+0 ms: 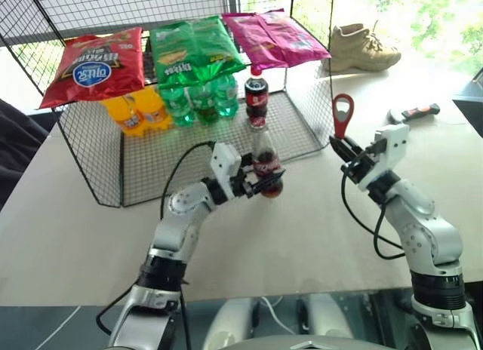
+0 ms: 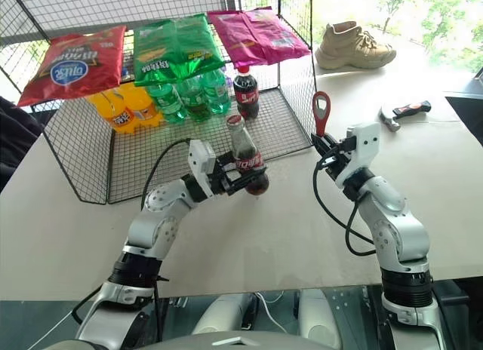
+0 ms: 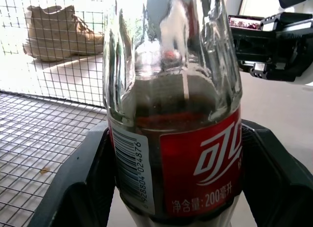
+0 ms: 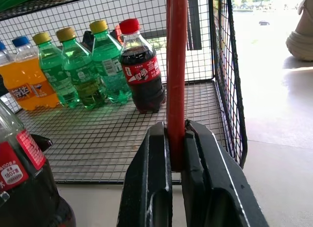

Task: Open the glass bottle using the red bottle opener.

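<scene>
My left gripper is shut on the lower body of the glass bottle. The bottle holds dark liquid, has a red label and stands nearly upright just in front of the wire cage. In the left wrist view the glass bottle sits between the two black fingers. My right gripper is shut on the handle of the red bottle opener, whose loop head points up. It is to the right of the bottle and apart from it. The right wrist view shows the opener's handle clamped between the fingers.
A wire cage behind the bottle holds a plastic cola bottle, green bottles and orange bottles, with snack bags on top. A beige shoe and an orange-and-black tool lie at the far right.
</scene>
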`<state>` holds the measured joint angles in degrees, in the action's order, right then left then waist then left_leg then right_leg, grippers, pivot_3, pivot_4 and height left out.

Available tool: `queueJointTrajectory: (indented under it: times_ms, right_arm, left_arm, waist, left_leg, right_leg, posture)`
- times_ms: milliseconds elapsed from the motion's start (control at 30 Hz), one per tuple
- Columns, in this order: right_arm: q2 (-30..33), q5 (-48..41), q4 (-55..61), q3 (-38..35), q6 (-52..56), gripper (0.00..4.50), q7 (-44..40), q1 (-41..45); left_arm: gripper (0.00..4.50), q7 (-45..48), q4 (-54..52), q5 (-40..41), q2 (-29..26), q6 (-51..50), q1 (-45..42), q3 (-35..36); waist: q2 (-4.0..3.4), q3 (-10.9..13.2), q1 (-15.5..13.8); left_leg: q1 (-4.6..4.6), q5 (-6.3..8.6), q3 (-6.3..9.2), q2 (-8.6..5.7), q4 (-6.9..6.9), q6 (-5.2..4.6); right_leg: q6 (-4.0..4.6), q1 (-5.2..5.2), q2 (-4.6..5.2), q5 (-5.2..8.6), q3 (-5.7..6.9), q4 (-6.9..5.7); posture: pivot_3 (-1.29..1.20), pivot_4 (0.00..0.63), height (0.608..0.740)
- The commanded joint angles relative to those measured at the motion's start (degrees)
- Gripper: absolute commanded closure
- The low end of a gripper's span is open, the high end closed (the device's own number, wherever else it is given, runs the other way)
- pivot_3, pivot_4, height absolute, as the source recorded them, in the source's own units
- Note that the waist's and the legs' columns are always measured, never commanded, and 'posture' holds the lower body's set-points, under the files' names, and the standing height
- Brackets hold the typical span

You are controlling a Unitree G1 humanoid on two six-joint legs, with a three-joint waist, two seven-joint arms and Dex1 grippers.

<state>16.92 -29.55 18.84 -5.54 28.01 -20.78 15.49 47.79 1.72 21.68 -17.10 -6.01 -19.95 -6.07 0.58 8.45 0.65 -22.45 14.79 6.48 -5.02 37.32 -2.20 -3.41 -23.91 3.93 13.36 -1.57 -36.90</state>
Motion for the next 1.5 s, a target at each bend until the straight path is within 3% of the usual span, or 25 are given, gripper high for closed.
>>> queueJointTrajectory:
  times_ms: [33,367,433,500,1500]
  right_arm:
    - [-0.2,0.0,1.6,-1.3,-1.7,4.5,0.2,0.5]
    - [-0.2,-0.1,2.2,-1.2,-2.2,4.5,0.3,0.3]
    - [0.0,0.2,2.2,-0.9,-2.4,4.5,0.1,0.2]
    - [0.1,0.6,2.1,-0.6,-2.7,4.5,-0.1,0.2]
    - [-0.6,2.2,1.6,0.0,-3.5,4.5,-0.4,-0.5]
  left_arm:
    - [1.69,1.3,-2.5,-2.3,-0.5,3.6,-0.1,-1.2]
    - [1.69,2.8,0.6,-6.1,-0.3,9.0,-0.2,-2.4]
    - [0.68,2.8,0.7,-6.5,-0.2,9.7,0.1,-2.5]
    - [0.05,2.6,1.0,-7.3,-0.2,10.8,0.1,-2.7]
    - [0.05,1.0,-1.4,-1.0,3.4,10.7,-2.6,0.1]
  waist:
    - [0.0,0.0,0.0]
    - [-0.01,0.0,0.0]
    - [-0.01,0.0,0.0]
    - [-0.02,0.0,0.0]
    - [-0.03,0.0,0.0]
  left_leg:
    - [0.0,0.0,0.0,0.0,0.0,0.0]
    - [0.01,0.0,0.0,0.0,0.0,0.0]
    - [0.01,0.0,0.0,0.0,0.0,0.0]
    - [0.01,0.0,0.0,0.0,0.01,0.0]
    - [0.03,0.0,-0.01,-0.01,0.07,0.0]
  right_leg:
    - [0.0,0.0,0.0,0.0,0.0,0.0]
    - [0.0,0.01,0.02,0.0,0.0,0.0]
    - [0.0,0.02,0.02,0.0,0.0,0.0]
    - [0.0,0.02,0.02,0.0,0.0,0.0]
    - [0.0,0.04,0.01,0.0,0.0,-0.06]
  posture:
    - [0.0,0.15,0.74]
    - [0.0,0.15,0.74]
    - [0.0,0.15,0.74]
    - [0.0,0.15,0.74]
    - [0.0,0.15,0.74]
